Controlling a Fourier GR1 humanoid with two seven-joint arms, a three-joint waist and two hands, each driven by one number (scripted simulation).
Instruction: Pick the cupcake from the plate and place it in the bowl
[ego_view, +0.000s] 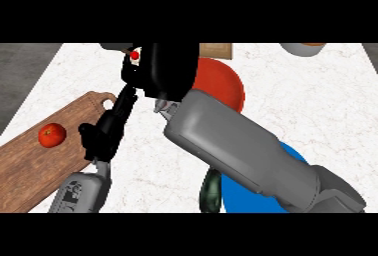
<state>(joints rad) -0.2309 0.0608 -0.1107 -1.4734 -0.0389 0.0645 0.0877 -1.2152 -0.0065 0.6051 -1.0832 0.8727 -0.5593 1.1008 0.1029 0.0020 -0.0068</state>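
My right hand (168, 67) is raised over the far middle of the counter, just left of the red bowl (224, 82). Its fingers are curled round a small pale thing with a red dot, the cupcake (133, 53), and most of it is hidden by the hand. The blue plate (247, 200) lies at the near right, largely covered by my right forearm. My left hand (105, 132) shows at the lower left, fingers straight and pointing up, holding nothing, over the cutting board's right edge.
A wooden cutting board (44, 165) with a red tomato (52, 135) fills the left side. A dark green object (211, 192) sits at the blue plate's left edge. At the far edge stand a wooden item (215, 50) and a grey bowl (303, 49).
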